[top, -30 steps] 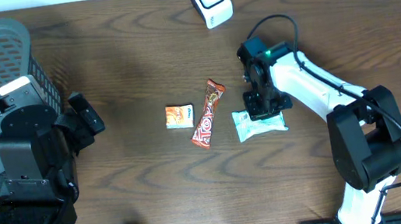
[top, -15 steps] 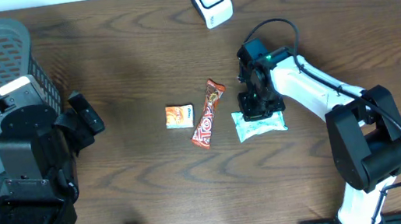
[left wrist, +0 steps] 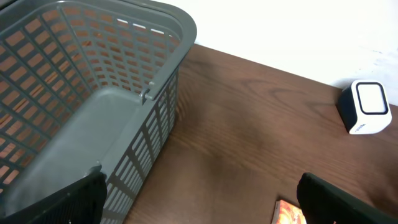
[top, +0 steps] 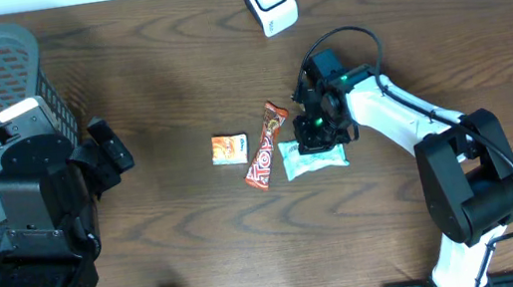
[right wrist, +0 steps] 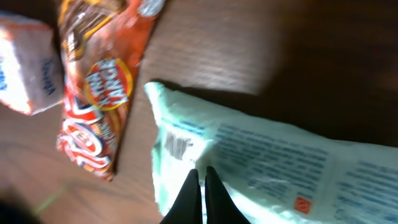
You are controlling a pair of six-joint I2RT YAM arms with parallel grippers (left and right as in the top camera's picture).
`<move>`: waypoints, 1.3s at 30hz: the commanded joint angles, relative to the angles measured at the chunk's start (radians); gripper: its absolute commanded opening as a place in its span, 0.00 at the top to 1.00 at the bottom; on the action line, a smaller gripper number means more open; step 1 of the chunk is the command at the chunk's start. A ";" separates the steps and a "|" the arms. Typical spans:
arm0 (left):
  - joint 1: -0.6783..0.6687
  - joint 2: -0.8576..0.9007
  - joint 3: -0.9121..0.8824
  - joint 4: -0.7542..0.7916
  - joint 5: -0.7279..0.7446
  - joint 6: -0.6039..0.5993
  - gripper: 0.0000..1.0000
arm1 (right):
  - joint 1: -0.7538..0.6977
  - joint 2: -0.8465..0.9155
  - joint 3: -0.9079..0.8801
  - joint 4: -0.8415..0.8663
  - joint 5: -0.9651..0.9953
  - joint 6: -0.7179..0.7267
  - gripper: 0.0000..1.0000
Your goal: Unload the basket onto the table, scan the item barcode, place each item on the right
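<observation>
While the shut right fingers [right wrist: 189, 202] push on the pale green packet [right wrist: 280, 162], the left fingers [left wrist: 348, 199] stand wide apart near the basket [left wrist: 168, 15].

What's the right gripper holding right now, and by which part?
Nothing; the shut right gripper only pushes on the pale green packet near its barcode, toward one end. The left gripper is open and empty.

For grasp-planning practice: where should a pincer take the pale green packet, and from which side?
The pale green packet lies flat, barcode up near the end beside the red bar. Pinch the opposite end's film from above, leaving the barcode uncovered.
</observation>
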 commanded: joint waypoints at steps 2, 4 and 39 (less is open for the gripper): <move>0.005 -0.002 0.006 -0.003 -0.010 0.017 0.02 | 0.004 0.010 0.009 -0.006 -0.128 -0.006 0.99; 0.005 -0.002 0.006 -0.003 -0.010 0.017 0.02 | 0.003 0.010 0.023 -0.003 -0.133 -0.005 0.99; 0.005 -0.002 0.006 -0.003 -0.010 0.017 0.02 | 0.033 0.019 0.072 -0.055 0.031 -0.001 0.99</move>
